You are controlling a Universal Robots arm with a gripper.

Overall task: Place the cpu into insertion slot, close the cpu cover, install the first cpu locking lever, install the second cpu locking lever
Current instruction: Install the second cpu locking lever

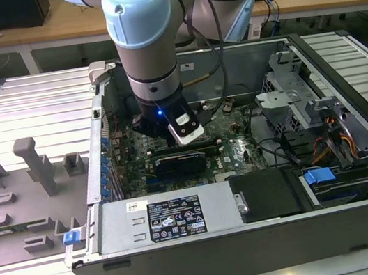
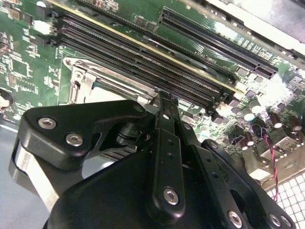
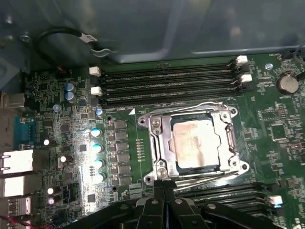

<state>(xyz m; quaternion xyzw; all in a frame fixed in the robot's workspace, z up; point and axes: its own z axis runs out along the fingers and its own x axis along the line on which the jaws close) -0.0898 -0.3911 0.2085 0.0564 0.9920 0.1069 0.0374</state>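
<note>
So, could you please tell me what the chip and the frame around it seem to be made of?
The chip looks like brushed metal, dull silver with a faint coppery tint. The frame around it looks like bright plated steel: it throws sharp glints and has stamped edges.

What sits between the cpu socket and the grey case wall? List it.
In the first wrist view, four long black memory slots lie between the insertion slot, cpu seated, and the case wall.

Memory slots (image 3: 169, 83) flank the cpu cover (image 3: 193, 143); above seems clear.
</note>
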